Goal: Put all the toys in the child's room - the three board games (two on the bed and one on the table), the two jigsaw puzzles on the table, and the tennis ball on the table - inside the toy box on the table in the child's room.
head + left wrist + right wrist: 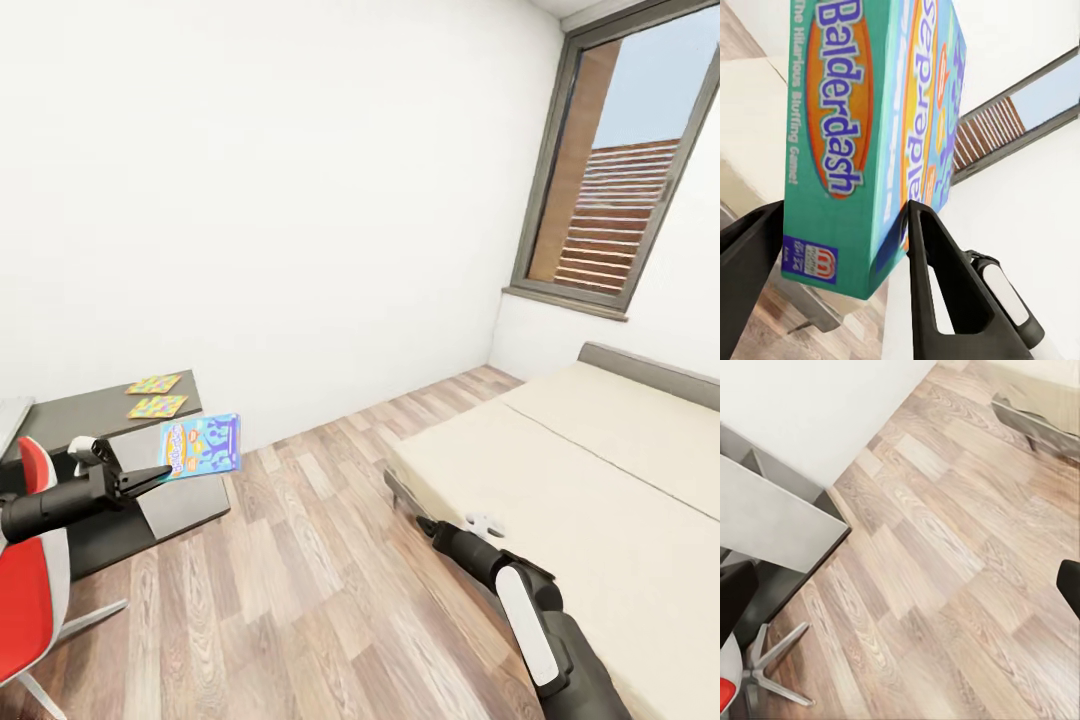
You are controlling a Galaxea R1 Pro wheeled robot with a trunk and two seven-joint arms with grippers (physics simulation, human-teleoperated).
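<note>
My left gripper [160, 476] is shut on a blue board game [203, 445], held tilted in the air just off the end of the table [90, 412]. In the left wrist view its fingers [937, 270] clamp the box's edge [840, 135]. Two jigsaw puzzles [153, 384] [157, 406] lie side by side on the dark grey table section. The bed [600, 470] with its cream mattress stands at the right. My right gripper [430, 527] hangs low by the bed's near corner, open and empty, with its fingers [735, 600] wide apart over the floor. The toy box and the tennis ball are out of view.
A red chair [25, 600] stands at the lower left beside the table, its metal base [772, 675] on the wood floor [300, 560]. A white wall runs behind the table, and a window [630, 170] sits above the bed's far end.
</note>
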